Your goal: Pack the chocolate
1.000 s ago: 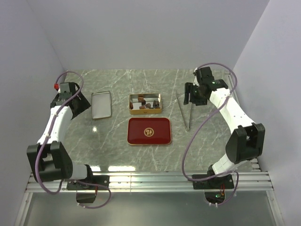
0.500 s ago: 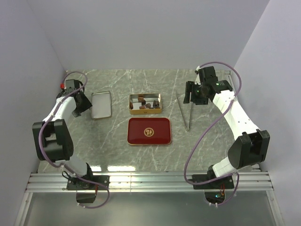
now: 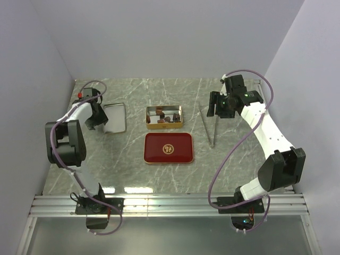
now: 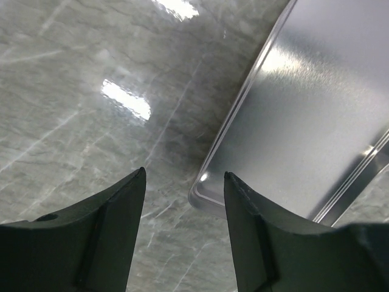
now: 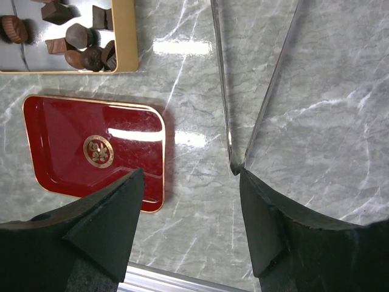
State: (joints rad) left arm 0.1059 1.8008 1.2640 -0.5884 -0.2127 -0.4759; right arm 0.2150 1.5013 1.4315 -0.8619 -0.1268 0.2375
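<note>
Small, light, easily scuffed chocolate (image 5: 79, 45) lies in a tin (image 5: 124, 36) left of the right end effector (image 5: 189, 176), fingers apart above tongs (image 5: 233, 165), probably best closed gently on each piece's sides; the left end effector (image 4: 184, 176) is likewise apart.

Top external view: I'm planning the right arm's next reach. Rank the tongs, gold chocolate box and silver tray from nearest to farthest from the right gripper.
1. tongs, right beside the right gripper.
2. gold chocolate box, mid-table, to the left.
3. silver tray, far left side.
</note>
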